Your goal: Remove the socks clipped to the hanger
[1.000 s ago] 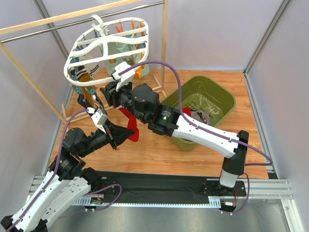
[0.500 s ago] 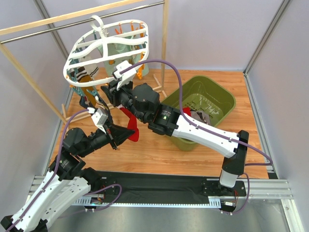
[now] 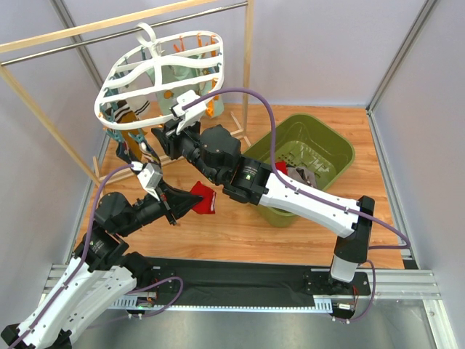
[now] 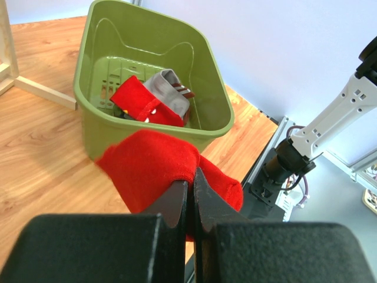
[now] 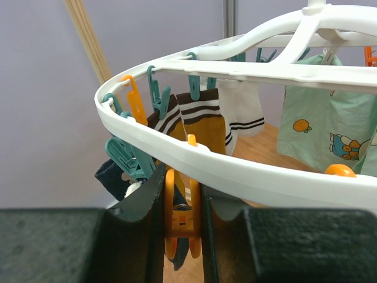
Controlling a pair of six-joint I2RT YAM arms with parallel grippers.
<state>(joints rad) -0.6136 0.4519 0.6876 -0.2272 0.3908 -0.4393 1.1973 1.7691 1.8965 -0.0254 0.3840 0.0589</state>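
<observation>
Clipped under white hanger (image 5: 247, 171), on teal & orange clips (image 5: 158, 94): mustard sock (image 5: 206, 127), white striped sock (image 5: 244, 109), mint printed cloth (image 5: 321, 132). Hangs up by rail (image 3: 65, 33), back left. Pinches orange clip (image 5: 181, 218) at hanger's near rim w/ right gripper (image 5: 182, 194), jaws narrow, pressed on both sides. Holds 1 red sock (image 4: 150, 168) w/ left gripper (image 4: 191, 188), jaws clamped tight, off hanger, high over wood tabletop (image 4: 41, 135). Beyond: green bin (image 4: 94, 71) w/ red & grey socks (image 4: 153, 100) inside.

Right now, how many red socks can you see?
2. One red sock is pinched in the left fingers; the other red sock lies in the bin. More may be buried there.
</observation>
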